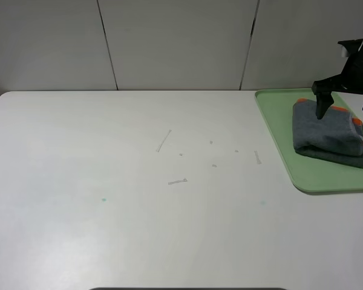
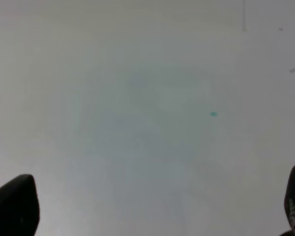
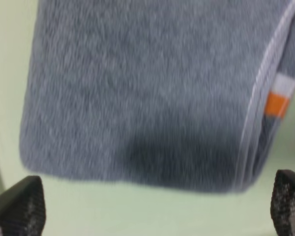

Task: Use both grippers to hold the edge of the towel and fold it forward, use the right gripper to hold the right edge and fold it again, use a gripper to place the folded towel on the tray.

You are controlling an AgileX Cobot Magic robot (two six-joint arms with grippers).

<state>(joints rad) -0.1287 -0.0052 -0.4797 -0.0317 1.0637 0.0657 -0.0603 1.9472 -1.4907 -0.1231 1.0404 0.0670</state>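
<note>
The folded grey towel (image 1: 330,136) with orange edge marks lies on the light green tray (image 1: 281,142) at the right of the table. My right gripper (image 1: 345,109) hangs just above the towel's far part, open and empty, one finger (image 1: 322,107) close to the cloth. In the right wrist view the towel (image 3: 147,93) fills the frame on the tray (image 3: 137,211), with both fingertips (image 3: 19,206) spread wide at the corners. My left gripper (image 2: 152,206) is open over bare table; it does not show in the exterior high view.
The white table (image 1: 109,181) carries small scuff marks (image 1: 163,141) near its middle and a tiny teal dot (image 2: 213,114). A panelled wall stands behind. The tray's right part runs out of the frame.
</note>
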